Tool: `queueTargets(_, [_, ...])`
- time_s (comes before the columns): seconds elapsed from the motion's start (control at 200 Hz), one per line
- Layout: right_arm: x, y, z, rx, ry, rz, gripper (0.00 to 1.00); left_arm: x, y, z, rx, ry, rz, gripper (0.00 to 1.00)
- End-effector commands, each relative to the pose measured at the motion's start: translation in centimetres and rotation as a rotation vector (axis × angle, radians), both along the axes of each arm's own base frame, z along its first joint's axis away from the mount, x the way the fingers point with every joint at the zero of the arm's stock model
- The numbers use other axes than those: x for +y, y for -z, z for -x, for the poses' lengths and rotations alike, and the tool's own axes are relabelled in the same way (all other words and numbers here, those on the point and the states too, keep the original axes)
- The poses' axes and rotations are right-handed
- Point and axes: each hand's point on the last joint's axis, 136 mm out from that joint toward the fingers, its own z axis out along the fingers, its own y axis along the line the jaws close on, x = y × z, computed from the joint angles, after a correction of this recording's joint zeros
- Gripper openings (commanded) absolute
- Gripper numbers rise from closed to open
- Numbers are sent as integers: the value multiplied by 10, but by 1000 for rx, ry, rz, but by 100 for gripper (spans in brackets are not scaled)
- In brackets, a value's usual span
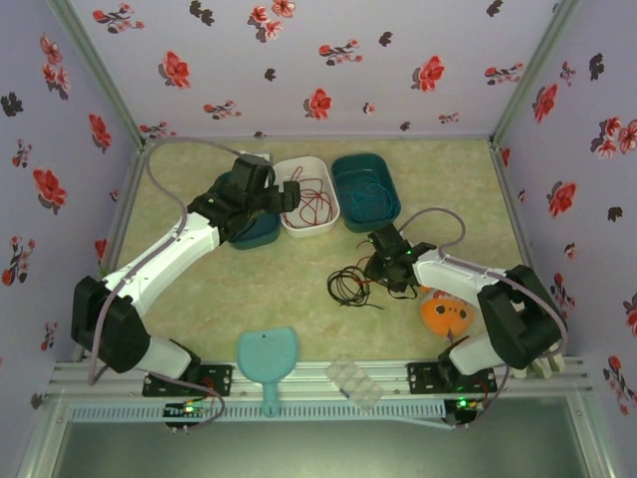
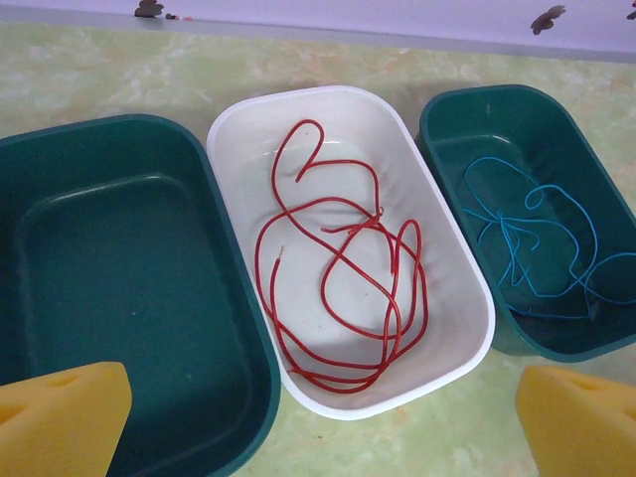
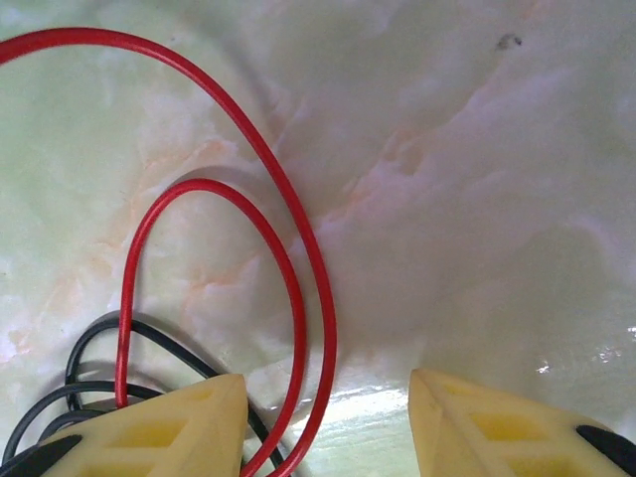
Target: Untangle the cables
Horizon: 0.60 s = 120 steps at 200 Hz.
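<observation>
A thin red wire point(image 2: 343, 266) lies in loose overlapping loops inside the white oval plastic tub point(image 2: 397, 149), at the upper centre of the top view. A thin blue-teal wire point(image 2: 527, 238) sprawls in the dark green plastic tub point(image 2: 467, 114) to its right. A thin black wire point(image 1: 350, 286) is tangled on the pale marbled worktop point(image 1: 289, 299) at centre right, with 2 red loops point(image 3: 199, 186) arching beside it.

White tub point(image 1: 311, 199) and green tubs point(image 1: 365, 189) crowding the far side, cable tangle point(image 1: 350, 286) lying mid-table, orange object point(image 1: 445, 317) sitting near right, bare table point(image 1: 289, 299) stretching open centre-left.
</observation>
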Motion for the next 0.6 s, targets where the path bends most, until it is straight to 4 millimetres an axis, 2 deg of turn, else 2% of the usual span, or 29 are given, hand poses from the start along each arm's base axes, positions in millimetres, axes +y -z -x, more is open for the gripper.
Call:
queueTargets(0.0, [1, -1, 1, 3, 28, -23, 43, 1, -5, -1, -27, -20, 13, 100])
queueTargets(0.23, [7, 4, 5, 17, 38, -67, 35, 0, -4, -2, -27, -17, 10, 100])
queueTargets(0.375, [9, 6, 6, 19, 42, -78, 17, -1, -1, -4, -21, -16, 3, 100])
queueTargets(0.485, [6, 0, 5, 4, 46, -69, 2, -1, 1, -3, -14, -16, 0, 100])
queueTargets(0.595, [0, -13, 4, -27, 46, -52, 0, 1, 2, -1, -7, -14, -7, 100])
